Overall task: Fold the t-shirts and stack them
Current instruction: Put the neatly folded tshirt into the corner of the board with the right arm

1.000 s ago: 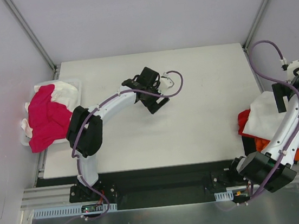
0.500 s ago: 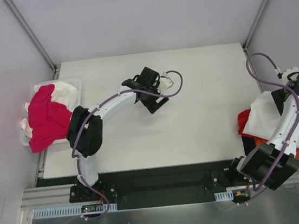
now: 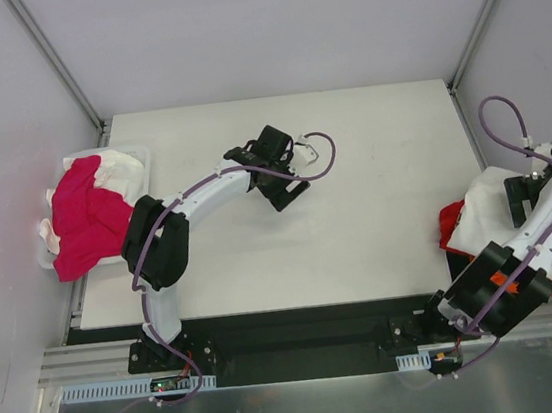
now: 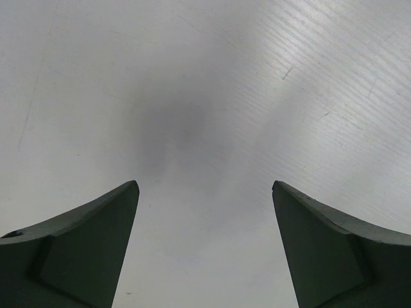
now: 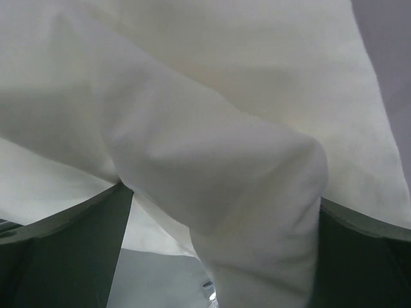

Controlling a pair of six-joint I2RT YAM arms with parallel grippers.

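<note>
Overhead, the left gripper point(image 3: 279, 173) hangs above the middle of the desk point(image 3: 379, 143), reached forward from its base at the near edge. Its wrist camera shows both fingers point(image 4: 96, 244) spread wide with only bare desk surface between them, so it has hold of nothing.

The right gripper point(image 5: 223, 196) is out at the right edge of the desk, low over a rumpled white t-shirt point(image 3: 486, 209) that lies mostly off that edge. From the wrist, its jaws stand as wide as they go. A thick rounded fold of the white t-shirt bulges into the gap and reaches both fingers, but the jaws have not closed on it.

A red t-shirt point(image 3: 450, 227) shows from under the left side of the white one, at the desk's right edge.

On the far left, a magenta t-shirt point(image 3: 82, 222) is heaped over a clear tub point(image 3: 146, 160) that sits at the desk's left edge. It spills out over the near side of the tub. More white cloth point(image 3: 120, 169) lies beneath the magenta t-shirt inside the tub, well apart from both grippers.
</note>
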